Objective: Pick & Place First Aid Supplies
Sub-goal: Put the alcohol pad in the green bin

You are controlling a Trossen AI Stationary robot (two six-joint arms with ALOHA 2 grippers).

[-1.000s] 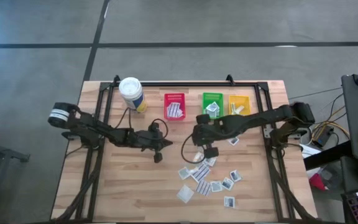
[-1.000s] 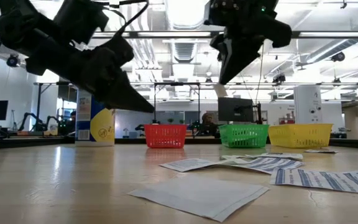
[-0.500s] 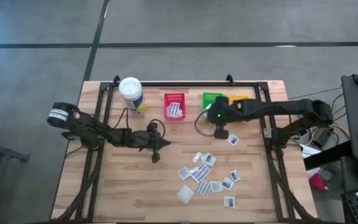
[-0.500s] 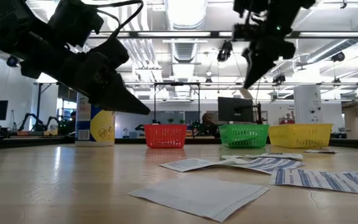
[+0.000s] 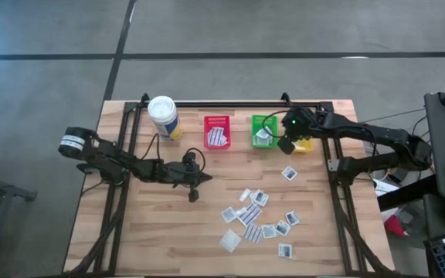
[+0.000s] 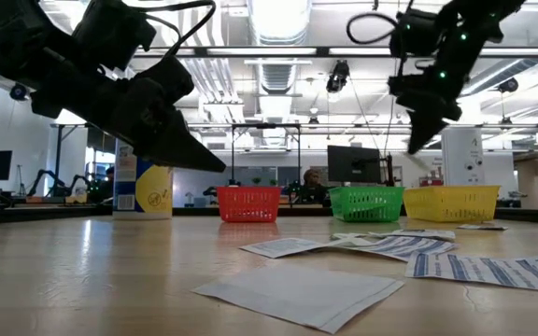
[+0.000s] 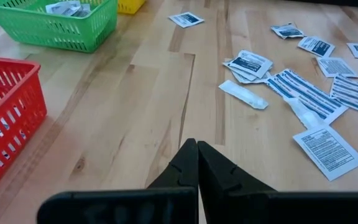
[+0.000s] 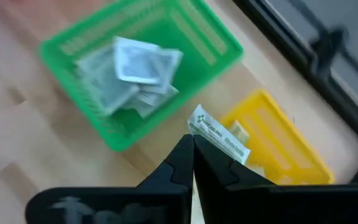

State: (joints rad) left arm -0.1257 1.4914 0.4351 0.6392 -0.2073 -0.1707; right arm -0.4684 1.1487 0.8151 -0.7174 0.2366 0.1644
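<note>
Partway through, by the look of it: each of the three bins along the top edge of the table (image 5: 130,232) already holds something. The red bin (image 5: 217,132) has striped packets in it, the green bin (image 5: 263,130) several folded white ones, and the yellow bin (image 5: 298,131) at least one.

Right now the right gripper (image 5: 287,145) hangs at upper right of the high view, between the green and yellow bins, its jaws pinched on a small white packet (image 8: 219,138) that pokes out past the fingertips above the yellow bin's near edge. My guess is that it only needs releasing over the proper bin.

About a dozen loose packets (image 5: 255,218) are left on the wood, lower centre-right in the high view, plus one lying apart (image 5: 289,173) just below the bins. So a good half of the sorting remains.

The left gripper (image 5: 195,191) waits mid-table, jaws pressed together and empty.
</note>
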